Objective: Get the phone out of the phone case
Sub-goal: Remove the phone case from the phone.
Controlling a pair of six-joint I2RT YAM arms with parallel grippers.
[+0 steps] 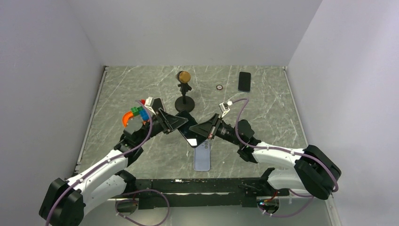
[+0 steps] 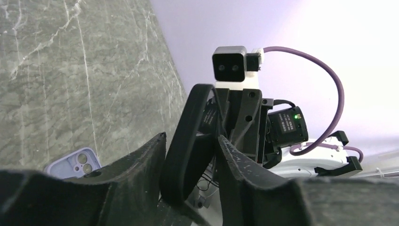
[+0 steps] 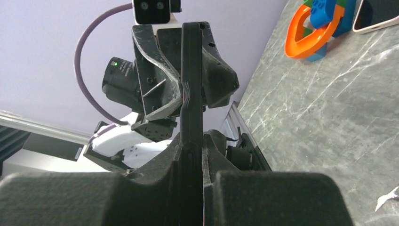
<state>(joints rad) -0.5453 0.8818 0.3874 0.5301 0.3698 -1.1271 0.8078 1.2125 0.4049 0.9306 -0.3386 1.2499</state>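
Observation:
A black phone in a black case hangs in the air over the middle of the table, held between both grippers. My left gripper grips its left end; in the left wrist view the gripper has the case's bent black rim between its fingers. My right gripper is shut on the right end. In the right wrist view the gripper clamps the phone edge-on, with the left gripper's fingers on the far end.
A lavender phone-shaped item with two camera lenses lies on the table below the held phone, also in the left wrist view. A black stand with a brass knob, a black phone, a small ring and coloured toy blocks lie behind.

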